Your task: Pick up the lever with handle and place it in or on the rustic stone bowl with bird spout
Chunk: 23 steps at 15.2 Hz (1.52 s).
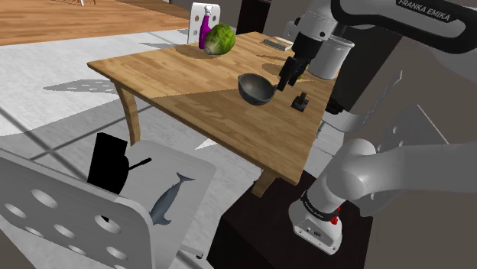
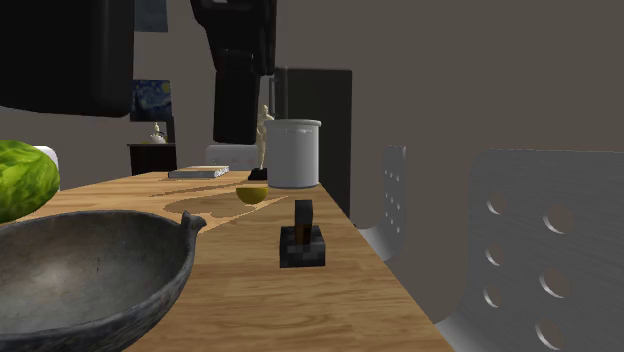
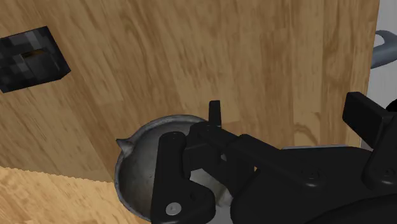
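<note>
Grainy matt wood table (image 1: 191,85), rough grey bowl (image 1: 254,90)

The rectangular wooden table (image 1: 191,84) is warm honey-brown with darker streaked grain. At the shoulder view's centre, the round stone bowl with a small spout (image 1: 254,89) is dark mottled grey; in the wrist view its inside looks paler. Just right of it, the small lever on a block base (image 1: 301,102) is black. Along the top of the frame are a leafy green cabbage head (image 1: 220,39), a purple bottle with a white top (image 1: 206,30) and a pale grey cylindrical canister (image 1: 335,57). The gripper (image 1: 288,84) is all black, and the arm (image 1: 382,27) is white with dark joints. At lower left, a white chair with round holes (image 1: 69,218) bears a blue-grey whale figure (image 1: 172,197).
</note>
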Available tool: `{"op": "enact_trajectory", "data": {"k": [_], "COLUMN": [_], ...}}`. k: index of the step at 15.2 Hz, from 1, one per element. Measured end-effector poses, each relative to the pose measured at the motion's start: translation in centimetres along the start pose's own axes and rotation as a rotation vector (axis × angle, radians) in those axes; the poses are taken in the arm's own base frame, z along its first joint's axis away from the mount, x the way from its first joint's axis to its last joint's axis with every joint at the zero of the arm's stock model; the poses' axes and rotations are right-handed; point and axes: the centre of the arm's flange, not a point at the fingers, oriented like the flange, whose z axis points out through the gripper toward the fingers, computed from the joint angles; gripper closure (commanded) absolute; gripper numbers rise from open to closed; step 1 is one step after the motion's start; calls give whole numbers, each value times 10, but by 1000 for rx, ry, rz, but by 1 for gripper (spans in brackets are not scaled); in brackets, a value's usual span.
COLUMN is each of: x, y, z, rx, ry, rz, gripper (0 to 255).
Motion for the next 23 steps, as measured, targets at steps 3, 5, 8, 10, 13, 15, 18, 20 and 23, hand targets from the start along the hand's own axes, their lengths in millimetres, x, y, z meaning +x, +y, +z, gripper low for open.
{"op": "enact_trajectory", "data": {"k": [3,5,8,10,13,15,18,20,23], "x": [8,20,31,38,38,34,22,16,-1], "y": [13,31,61,84,121,143,177,197,224], "z": [5,11,20,25,32,38,44,51,52], "rx": [-11,-27,-54,-72,-100,-118,-146,-164,-187], "ry": [1,2,5,7,11,13,15,18,21], "rz": [75,187,371,497,685,811,998,1124,1284], "gripper": [0,0,0,0,0,0,0,0,0]}}
